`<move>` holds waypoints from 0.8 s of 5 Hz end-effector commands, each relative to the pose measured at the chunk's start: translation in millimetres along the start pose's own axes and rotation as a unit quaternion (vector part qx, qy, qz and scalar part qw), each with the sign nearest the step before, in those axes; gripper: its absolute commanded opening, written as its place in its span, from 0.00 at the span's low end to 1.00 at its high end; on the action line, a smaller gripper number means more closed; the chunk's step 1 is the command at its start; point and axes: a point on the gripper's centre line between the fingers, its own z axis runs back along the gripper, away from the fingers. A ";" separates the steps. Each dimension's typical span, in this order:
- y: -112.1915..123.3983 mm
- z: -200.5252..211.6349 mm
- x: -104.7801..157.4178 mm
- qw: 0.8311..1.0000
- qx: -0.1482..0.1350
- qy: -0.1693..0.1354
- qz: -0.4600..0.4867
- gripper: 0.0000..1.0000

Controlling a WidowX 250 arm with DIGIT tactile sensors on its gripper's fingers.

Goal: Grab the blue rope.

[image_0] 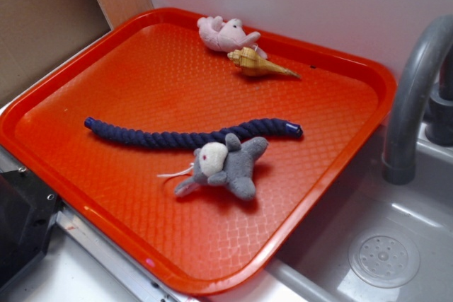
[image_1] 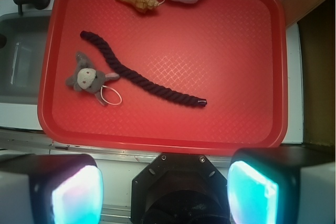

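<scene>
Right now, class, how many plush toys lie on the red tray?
2. A pink plush toy lies at the tray's far edge beside the shell; a grey-and-white plush mouse touches the blue rope. None appears hidden.

tray (image_0: 141,76): bright orange-red, surface embossed with a fine diamond lattice, smooth glossy rim
blue rope (image_0: 187,136): dark navy, twisted strand pattern along its whole run, shiny blue caps at both ends
plush mouse (image_0: 226,164): grey body and ears, off-white face with a small red eye, thin white string tail
plush toy (image_0: 226,33): pale pink, at the tray's far edge
shell (image_0: 258,64): tan and cream with spiral bands
faucet (image_0: 414,97): plain grey
sink (image_0: 396,245): light grey, drain disc dotted with small holes
claw (image_1: 165,192): black housing, fingers (image_1: 79,192) with glowing cyan-teal pads
</scene>
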 end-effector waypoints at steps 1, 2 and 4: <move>0.0 0.0 0.0 1.000 0.000 0.000 0.000 1.00; -3.8 -1.1 -1.9 1.000 0.001 -0.019 -0.019 1.00; -1.8 -21.8 21.7 0.968 -0.013 -0.111 -0.225 1.00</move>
